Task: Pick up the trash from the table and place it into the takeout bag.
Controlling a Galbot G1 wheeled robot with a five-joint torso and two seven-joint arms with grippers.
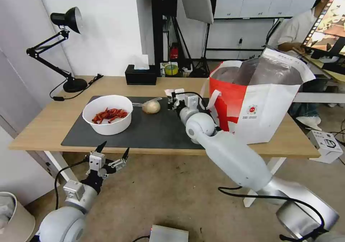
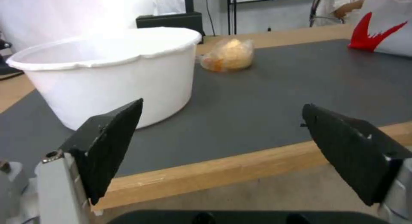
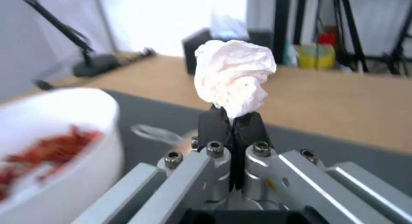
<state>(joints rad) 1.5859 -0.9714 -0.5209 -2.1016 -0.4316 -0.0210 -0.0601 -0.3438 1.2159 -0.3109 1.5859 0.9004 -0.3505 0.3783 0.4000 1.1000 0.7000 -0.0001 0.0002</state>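
**— What's in front of you?**

Wood desk first: the table (image 1: pixel 50 123) runs long from my left to my right, with a dark grey mat (image 1: pixel 154 130) along it. On its right end stands the takeout bag (image 1: pixel 266 105), upright, mouth open upward, foil lining showing. On the mat's left part sits the white bowl (image 1: pixel 107 113) of red scraps, and just beside it, toward the bag, the clear bag with a pale lump (image 1: pixel 151 107), its knotted tail pointing at the bowl. Smallest is the crumpled tissue (image 3: pixel 234 77).

**— And your pincers?**

My right gripper (image 3: pixel 233 121) is over the mat beside the bag's near wall, clenched on the tissue, which stands out past the fingertips. My left gripper (image 1: pixel 112 155) is out in front of the table's front edge, a little above the top, before the bowl, released, fingers spread wide.

**— What might go wrong?**

I'd judge only a thin fold of tissue is pinched, so a quick swing could shake it loose. The bag's rim stands above my right gripper; raised too little, it could catch the soft wall and push the bag.
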